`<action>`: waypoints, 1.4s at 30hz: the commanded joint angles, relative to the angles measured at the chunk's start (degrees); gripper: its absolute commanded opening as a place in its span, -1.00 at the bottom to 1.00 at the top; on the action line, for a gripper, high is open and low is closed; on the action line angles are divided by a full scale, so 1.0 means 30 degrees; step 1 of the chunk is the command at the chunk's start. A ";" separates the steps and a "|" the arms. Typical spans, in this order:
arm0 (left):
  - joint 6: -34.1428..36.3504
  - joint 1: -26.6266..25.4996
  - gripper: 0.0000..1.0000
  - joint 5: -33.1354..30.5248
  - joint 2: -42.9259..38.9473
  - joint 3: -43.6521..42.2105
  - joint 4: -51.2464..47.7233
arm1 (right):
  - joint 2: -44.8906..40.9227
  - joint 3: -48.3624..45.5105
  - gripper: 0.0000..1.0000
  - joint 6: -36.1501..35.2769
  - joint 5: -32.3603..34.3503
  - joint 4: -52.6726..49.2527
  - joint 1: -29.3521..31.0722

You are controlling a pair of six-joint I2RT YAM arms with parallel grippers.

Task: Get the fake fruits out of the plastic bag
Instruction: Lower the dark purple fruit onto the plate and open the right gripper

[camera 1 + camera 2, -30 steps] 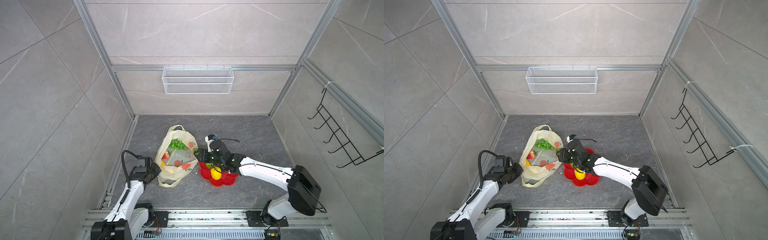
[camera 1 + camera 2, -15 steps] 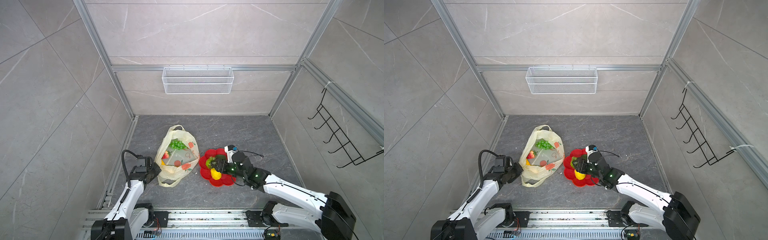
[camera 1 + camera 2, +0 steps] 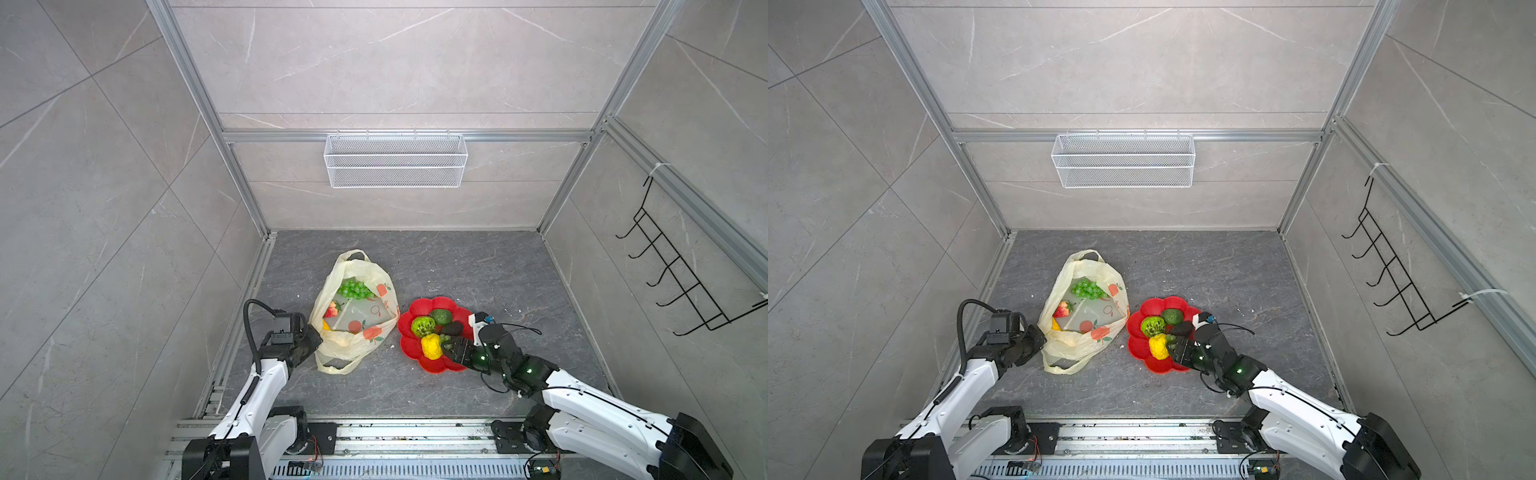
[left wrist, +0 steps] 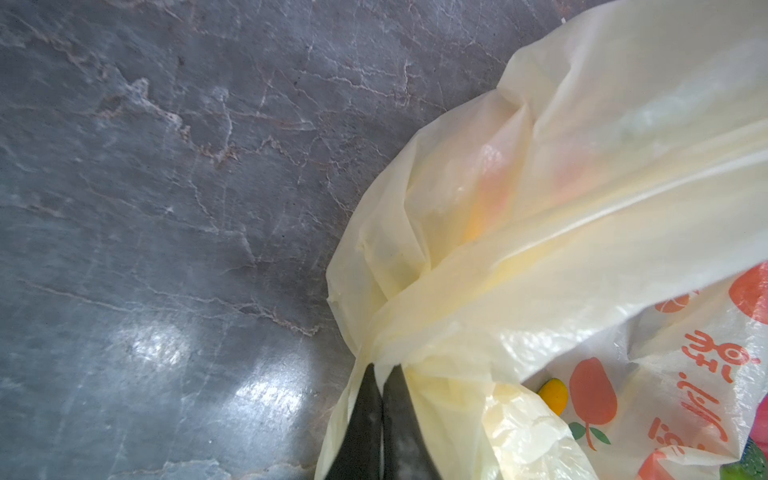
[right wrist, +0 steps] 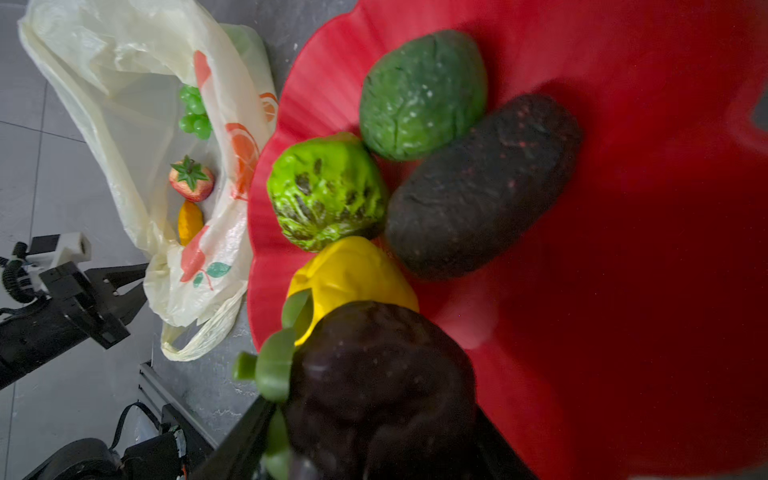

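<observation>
The pale-yellow plastic bag [image 3: 353,336] [image 3: 1077,340] lies open on the floor. Inside it are green grapes [image 3: 356,289], a strawberry [image 3: 331,309] and a small orange-yellow fruit [image 5: 190,222]. My left gripper [image 3: 313,343] [image 4: 381,370] is shut on a bunched fold of the bag's edge. Low over the red plate [image 3: 417,307], my right gripper [image 3: 451,348] [image 5: 374,415] is shut on a dark purple fruit [image 5: 374,374] with a green calyx. On the plate lie a green bumpy ball [image 3: 422,326], a dark green fruit [image 3: 441,316], a dark brown fruit [image 5: 478,187] and a yellow knobbly fruit [image 3: 431,347].
A white wire basket [image 3: 395,160] hangs on the back wall. A black hook rack [image 3: 681,286] is mounted on the right wall. Aluminium rails run along the floor's left edge [image 3: 241,324] and across the front.
My right arm has swung round from the bag side to the plate's near right side, carrying the dark fruit low over the plate. The left gripper and the bag have stayed still.
</observation>
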 commanded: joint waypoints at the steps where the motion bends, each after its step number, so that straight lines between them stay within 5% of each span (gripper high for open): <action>1: 0.0470 -0.0106 -1.00 -0.0208 0.0059 0.0651 0.0307 | 0.0515 -0.0690 0.15 0.0771 -0.0284 0.1210 -0.0338; 16: 0.0484 -0.0093 -1.00 -0.0179 0.0110 0.0665 0.0336 | 0.2152 -0.1053 0.31 0.1117 -0.0701 0.3234 -0.0867; 42: 0.0459 -0.0088 -1.00 -0.0267 0.0033 0.0662 0.0336 | 0.0678 0.1191 0.52 -0.0012 0.1161 -0.1718 -0.0858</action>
